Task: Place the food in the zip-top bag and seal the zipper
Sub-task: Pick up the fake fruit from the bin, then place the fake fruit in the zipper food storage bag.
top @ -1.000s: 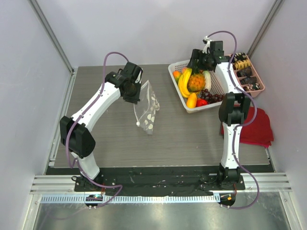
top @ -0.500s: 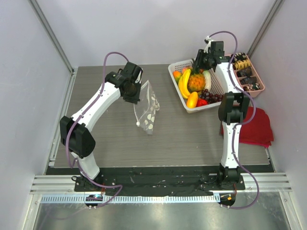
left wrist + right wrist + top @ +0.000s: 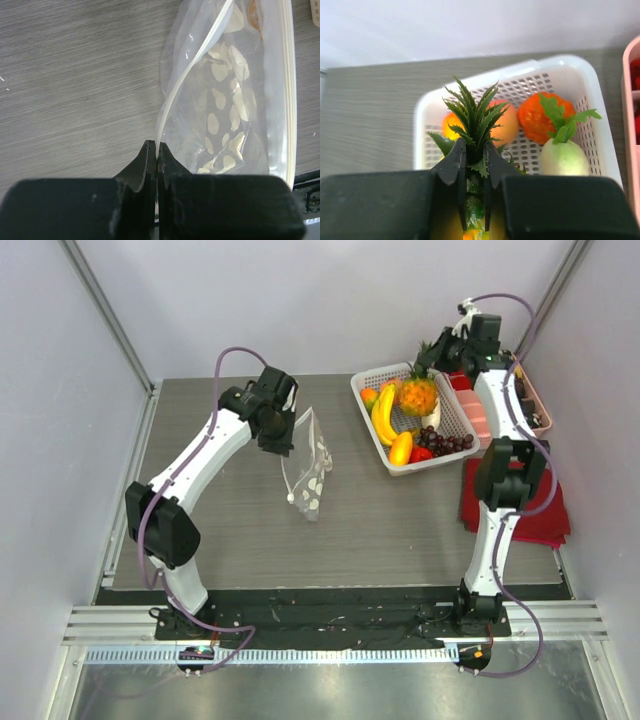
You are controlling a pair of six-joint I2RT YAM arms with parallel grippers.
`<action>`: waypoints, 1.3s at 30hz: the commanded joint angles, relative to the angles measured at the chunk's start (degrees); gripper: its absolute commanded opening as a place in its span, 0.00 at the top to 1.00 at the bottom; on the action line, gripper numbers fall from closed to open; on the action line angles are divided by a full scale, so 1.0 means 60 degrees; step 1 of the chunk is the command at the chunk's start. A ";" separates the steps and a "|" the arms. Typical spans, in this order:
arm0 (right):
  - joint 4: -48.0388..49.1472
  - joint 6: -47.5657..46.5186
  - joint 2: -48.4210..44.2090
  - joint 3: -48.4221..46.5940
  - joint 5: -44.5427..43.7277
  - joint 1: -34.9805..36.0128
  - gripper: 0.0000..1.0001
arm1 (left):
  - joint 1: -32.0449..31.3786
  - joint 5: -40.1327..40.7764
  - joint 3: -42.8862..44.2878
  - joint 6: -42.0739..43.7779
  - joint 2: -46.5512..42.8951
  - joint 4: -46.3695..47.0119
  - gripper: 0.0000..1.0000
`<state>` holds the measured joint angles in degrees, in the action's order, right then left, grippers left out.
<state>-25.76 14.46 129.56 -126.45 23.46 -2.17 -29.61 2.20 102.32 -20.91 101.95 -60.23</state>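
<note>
The zip-top bag (image 3: 310, 475) hangs clear and white-dotted from my left gripper (image 3: 283, 440), its lower end near the table. In the left wrist view the left gripper (image 3: 157, 147) is shut on the zipper (image 3: 172, 100) at the mouth edge of the bag (image 3: 225, 100). My right gripper (image 3: 440, 350) is shut on the green crown of an orange scaly fruit (image 3: 418, 395) and holds it above the white basket (image 3: 365, 380). The right wrist view shows the crown (image 3: 472, 107) between the right gripper's (image 3: 474, 150) jaws. A white radish (image 3: 565, 155) lies in the basket.
The basket also holds a banana (image 3: 383, 412), dark grapes (image 3: 445, 440), an orange fruit (image 3: 540, 117) and a peach (image 3: 502, 125). A pink tray (image 3: 476, 410) stands right of the basket, partly behind the right arm. A red cloth (image 3: 535, 510) lies at the right edge.
My right gripper has shut on the scaly fruit's crown and lifted it up and to the right, out of the basket. The left arm and bag have not moved.
</note>
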 commanded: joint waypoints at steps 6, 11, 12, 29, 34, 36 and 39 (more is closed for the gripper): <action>0.3894 0.2859 -0.4626 0.2353 0.1963 -0.0004 0.99 | -0.0032 -0.0308 0.0524 -0.0529 0.0176 -0.0377 1.00; 0.5226 0.4692 -0.5610 0.3568 0.2489 0.0186 0.99 | -0.0119 -0.0569 0.0553 -0.0939 0.0379 -0.0552 1.00; 0.5419 0.5159 -0.5959 0.3817 0.2520 0.0259 0.99 | -0.0120 -0.0702 0.0800 -0.1157 0.0555 -0.0597 1.00; 0.7676 0.7505 -0.8966 0.8521 0.1920 0.0696 0.99 | -0.0354 -0.3442 0.1476 -0.3986 0.2680 0.1043 1.00; 0.8057 0.7420 -0.9039 0.8435 0.1934 0.1124 0.99 | -0.0325 -0.3282 0.1579 -0.3870 0.2317 0.0840 1.00; 0.8087 0.7361 -0.9024 0.8230 0.1992 0.1124 0.99 | -0.0179 -0.3077 0.1404 -0.3504 0.1892 0.0606 1.00; 0.8073 0.6981 -0.9083 0.8039 0.2022 0.1110 0.99 | 0.0172 -0.2581 0.1023 -0.2789 0.0969 0.0006 1.00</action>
<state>18.00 57.41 77.49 -75.00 35.92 4.91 -31.03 -16.40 109.60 -42.50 116.88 -56.53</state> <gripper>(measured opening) 0.157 0.023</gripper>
